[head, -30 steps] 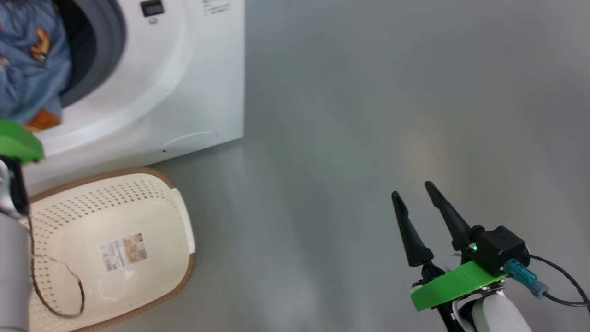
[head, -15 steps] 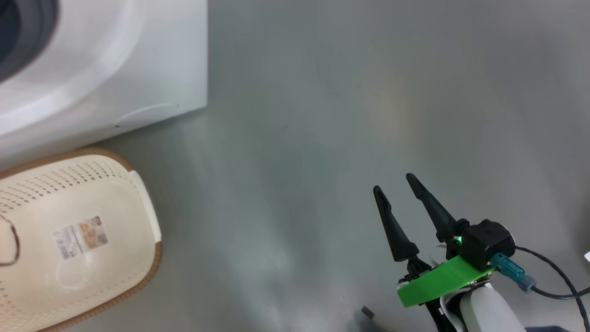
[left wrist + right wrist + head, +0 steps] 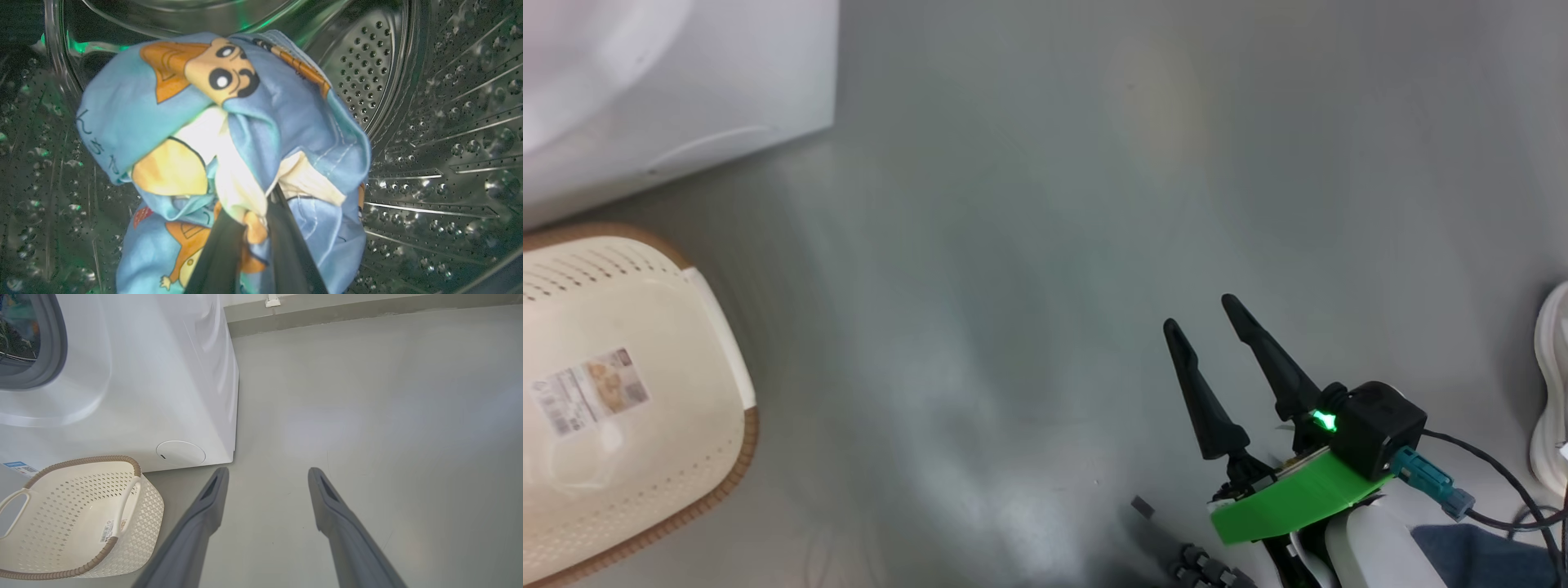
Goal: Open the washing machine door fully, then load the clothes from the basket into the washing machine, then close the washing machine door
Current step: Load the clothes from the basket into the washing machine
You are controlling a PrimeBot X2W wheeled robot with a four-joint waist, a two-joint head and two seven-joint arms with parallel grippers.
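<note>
The washer [image 3: 171, 375] takes the upper left of my right wrist view, white, with its grey ring [image 3: 57, 343] at the frame edge. The basket [image 3: 81, 506] sits just before it at lower left. In my left wrist view the clothes [image 3: 261, 122] hang mid-frame inside the drum [image 3: 429, 122], pinched in my left gripper [image 3: 253, 226]. My right gripper [image 3: 1201, 314], at the head view's lower right, is spread wide over the floor [image 3: 1013, 245].

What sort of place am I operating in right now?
Most likely a laundry room or a laundry test area: a white front-loading washing machine stands on a bare grey floor, a cream perforated basket sits at its foot, and printed blue clothes are inside the steel drum.
</note>
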